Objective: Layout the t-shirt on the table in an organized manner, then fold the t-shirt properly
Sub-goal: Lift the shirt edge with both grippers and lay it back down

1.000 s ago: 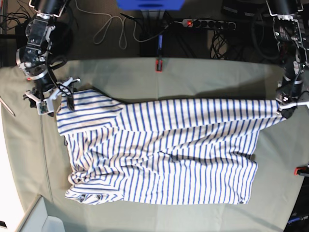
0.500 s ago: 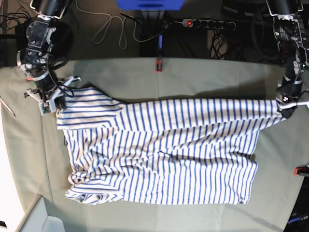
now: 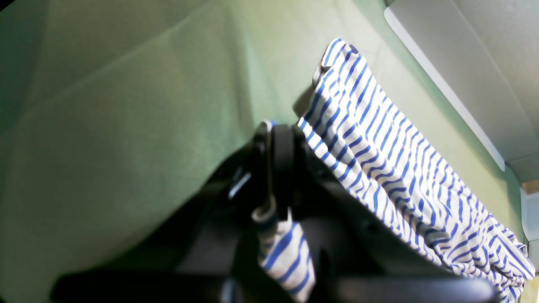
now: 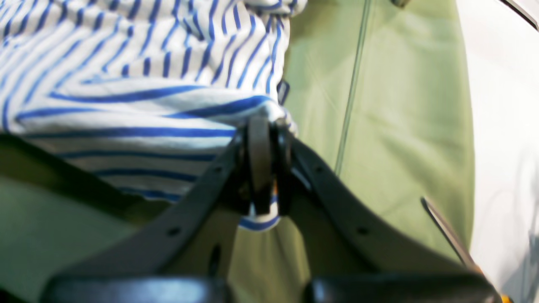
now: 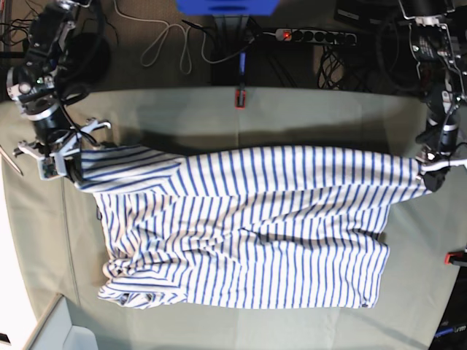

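Note:
The white t-shirt [image 5: 248, 226] with thin blue stripes lies spread across the pale green table [image 5: 306, 117], its far edge pulled taut between both arms. My left gripper [image 5: 430, 173] at the base view's right is shut on the shirt's far right corner; in the left wrist view, striped cloth [image 3: 379, 155] is pinched between the black fingers [image 3: 282, 160]. My right gripper [image 5: 64, 166] at the left is shut on the far left corner; the right wrist view shows the t-shirt [image 4: 139, 105] clamped in the closed fingers [image 4: 259, 160]. The near left part is bunched.
Beyond the table's far edge lie a power strip [image 5: 314, 35], cables and a blue object [image 5: 226, 6]. A small red clamp [image 5: 238, 97] sits at the far edge and another [image 5: 457, 257] at the right edge. A pale box corner [image 5: 62, 332] is at the near left.
My right gripper closed on the shirt's far left corner and pulled it leftward and up, stretching the far edge. The left gripper kept its hold and barely moved.

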Available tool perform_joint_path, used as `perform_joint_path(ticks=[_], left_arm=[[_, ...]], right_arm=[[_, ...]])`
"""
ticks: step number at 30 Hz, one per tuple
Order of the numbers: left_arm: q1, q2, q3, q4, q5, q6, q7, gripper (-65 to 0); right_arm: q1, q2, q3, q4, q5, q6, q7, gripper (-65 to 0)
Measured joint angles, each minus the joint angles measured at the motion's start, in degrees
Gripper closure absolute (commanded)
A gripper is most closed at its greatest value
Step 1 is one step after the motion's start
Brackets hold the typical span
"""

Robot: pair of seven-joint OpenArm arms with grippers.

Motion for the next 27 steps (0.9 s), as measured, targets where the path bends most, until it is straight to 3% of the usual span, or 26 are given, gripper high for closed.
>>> perform_joint_path(ticks=[9, 16, 19, 23, 27], left_arm=[[6.1, -0.1, 0.0, 3.3, 0.0, 0.0, 0.4, -0.2], [6.8, -0.1, 0.0, 5.0, 0.5, 0.1, 0.6, -0.4], [1.0, 0.0, 0.4, 2.3, 0.7, 0.6, 1.0, -0.5], [-9.2, -0.3, 2.6, -5.2, 0.6, 0.2, 9.4, -0.5], [-19.2, -0.2, 2.7, -16.5, 1.4, 0.8, 13.9, -0.8]], right_arm=[[-1.3, 0.0, 8.0, 2.3, 1.6, 0.0, -2.8, 0.0], [-2.2, 0.0, 7.4, 2.7, 1.7, 0.0, -3.4, 0.0], [0.8, 0.2, 4.0, 0.8, 1.4, 0.0, -3.3, 0.0], [6.4, 0.3, 3.6, -5.6, 1.3, 0.4, -2.8, 0.0], [11.3, 1.8, 3.8, -12.6, 0.8, 0.4, -3.0, 0.0]])
